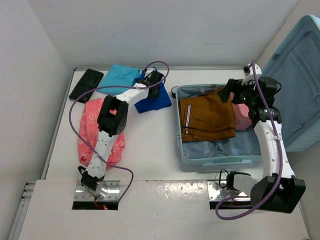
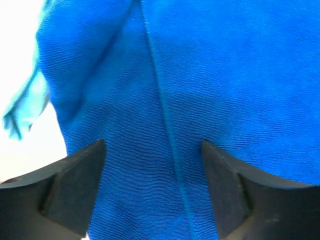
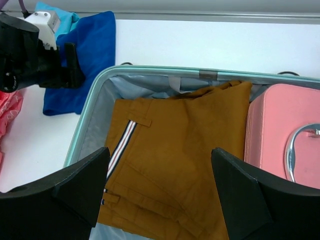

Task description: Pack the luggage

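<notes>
white table (image 1: pixel 150 145) shows the left gripper (image 2: pixel 152 145), spread wide, directly over the blue garment (image 2: pixel 225 75), with the luggage (image 1: pixel 220 160) off to its right.

The luggage (image 1: pixel 218 161) is aqua, the trousers (image 1: pixel 210 117) mustard-brown.

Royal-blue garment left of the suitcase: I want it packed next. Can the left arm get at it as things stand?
Probably yes. The left tool hangs open right over the royal-blue garment, with nothing visible between them.
</notes>
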### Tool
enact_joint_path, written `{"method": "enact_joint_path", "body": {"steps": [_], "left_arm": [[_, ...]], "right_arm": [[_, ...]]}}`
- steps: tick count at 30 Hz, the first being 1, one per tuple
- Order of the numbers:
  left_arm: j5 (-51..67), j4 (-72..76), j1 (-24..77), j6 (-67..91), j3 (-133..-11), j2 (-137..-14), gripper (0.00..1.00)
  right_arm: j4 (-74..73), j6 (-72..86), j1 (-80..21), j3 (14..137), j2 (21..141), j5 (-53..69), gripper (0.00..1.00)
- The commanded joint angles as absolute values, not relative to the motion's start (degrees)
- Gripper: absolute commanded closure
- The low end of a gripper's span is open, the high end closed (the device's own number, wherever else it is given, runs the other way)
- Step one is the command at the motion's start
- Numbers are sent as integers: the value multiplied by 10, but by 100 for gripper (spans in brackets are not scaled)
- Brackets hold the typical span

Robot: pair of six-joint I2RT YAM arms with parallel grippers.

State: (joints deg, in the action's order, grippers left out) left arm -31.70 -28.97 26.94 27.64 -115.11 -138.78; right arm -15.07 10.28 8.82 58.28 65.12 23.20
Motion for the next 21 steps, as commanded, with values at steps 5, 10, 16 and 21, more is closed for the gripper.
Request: {"method": "enact_joint_path", "body": {"steps": [5,10,16,21], "left_arm": [[-229,-293,255,285,-1118,-1407,24],[-183,-293,236,291,-1100,-1413,31],[-126,-287,219,301,-1088,-1427,40],[-93,-287,213,296,-1088,-1433,73]], "right_arm": [[-182,82,110,613,624,242,18],[-201,83,129,623,610,250,19],[-218,94,130,638,601,252,20],[-228,92,131,649,603,250,21]]}}
